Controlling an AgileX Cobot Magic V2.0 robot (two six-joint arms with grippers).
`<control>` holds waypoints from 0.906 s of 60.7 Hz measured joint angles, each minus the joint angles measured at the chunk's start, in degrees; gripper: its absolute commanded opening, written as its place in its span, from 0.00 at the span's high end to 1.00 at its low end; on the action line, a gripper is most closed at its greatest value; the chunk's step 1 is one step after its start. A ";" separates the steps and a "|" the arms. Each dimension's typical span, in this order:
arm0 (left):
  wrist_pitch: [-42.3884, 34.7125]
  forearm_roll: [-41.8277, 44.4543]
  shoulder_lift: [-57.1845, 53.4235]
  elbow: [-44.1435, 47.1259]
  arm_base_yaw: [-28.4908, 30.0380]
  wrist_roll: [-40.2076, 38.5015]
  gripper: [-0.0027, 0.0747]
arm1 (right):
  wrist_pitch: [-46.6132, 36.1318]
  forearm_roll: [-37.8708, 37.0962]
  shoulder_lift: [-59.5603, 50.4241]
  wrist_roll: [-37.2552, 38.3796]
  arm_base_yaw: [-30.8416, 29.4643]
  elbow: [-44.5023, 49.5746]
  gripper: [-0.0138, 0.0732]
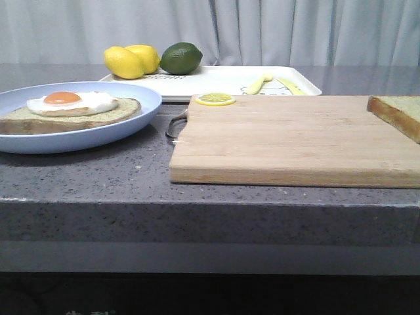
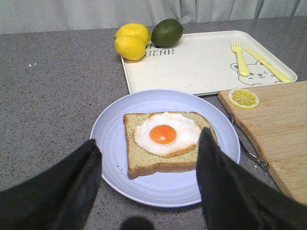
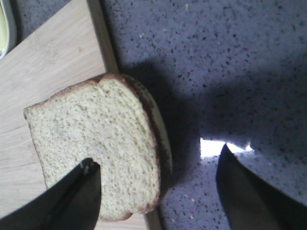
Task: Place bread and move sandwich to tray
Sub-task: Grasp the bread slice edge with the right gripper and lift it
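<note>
1. Bread (image 3: 96, 143) lies at the right end of the cutting board (image 1: 289, 138), near the worktop's (image 1: 98, 177) right edge, overhanging the board's edge.
2. Right tool (image 3: 158, 187) hovers over it, spread wide, holding nothing.
3. Sandwich (image 2: 165, 139) sits on the blue plate (image 2: 110, 139) near the worktop's left edge.
4. Left tool (image 2: 148, 177) hangs above the plate, spread wide, holding nothing.
5. Tray (image 1: 223, 82) lies along the far edge, with lemons (image 1: 131, 60) and an avocado (image 1: 181, 58) at its left end.

Pale grained wooden cutting board (image 1: 295, 138) on speckled glossy stone counter (image 1: 85, 174); porous bread (image 3: 96, 143).
</note>
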 measured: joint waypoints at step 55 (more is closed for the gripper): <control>0.00 0.60 0.00 0.00 0.00 0.00 0.42 | -1.02 7.06 5.16 -9.29 4.37 4.67 0.51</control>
